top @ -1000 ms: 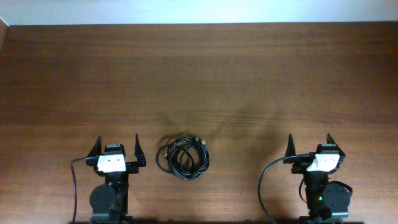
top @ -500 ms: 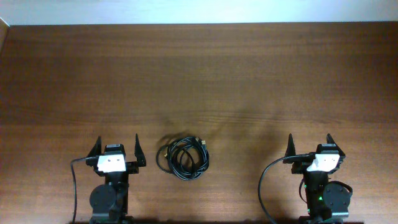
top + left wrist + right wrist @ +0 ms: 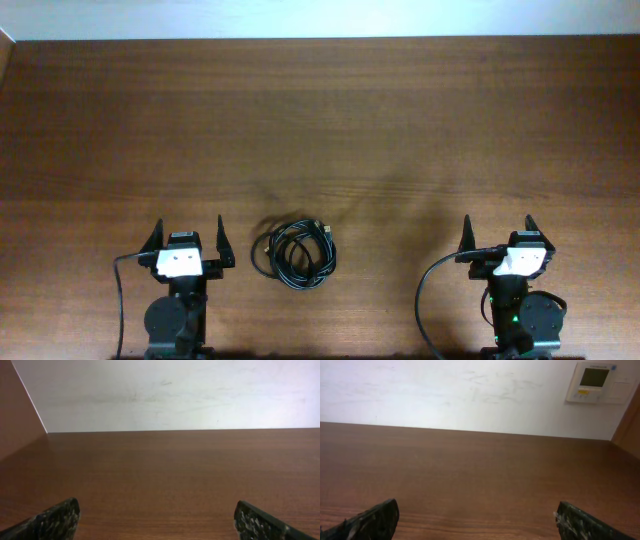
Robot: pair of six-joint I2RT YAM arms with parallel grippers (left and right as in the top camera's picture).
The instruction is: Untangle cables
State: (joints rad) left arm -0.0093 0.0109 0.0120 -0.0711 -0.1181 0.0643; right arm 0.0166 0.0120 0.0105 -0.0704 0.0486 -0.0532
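The cables (image 3: 294, 254) are thin black cords wound together in one round coil with a small metallic plug end at its top. The coil lies on the wooden table (image 3: 320, 130) near the front edge, between the two arms. My left gripper (image 3: 188, 236) is open and empty, just left of the coil. My right gripper (image 3: 498, 230) is open and empty, well to the right of it. In the left wrist view (image 3: 157, 515) and the right wrist view (image 3: 477, 517) only the spread fingertips and bare table show; the cables are out of view there.
Thicker black arm cables hang by the left base (image 3: 120, 290) and the right base (image 3: 425, 290). A white wall (image 3: 175, 395) stands behind the table's far edge. A wall control panel (image 3: 595, 381) shows at the right.
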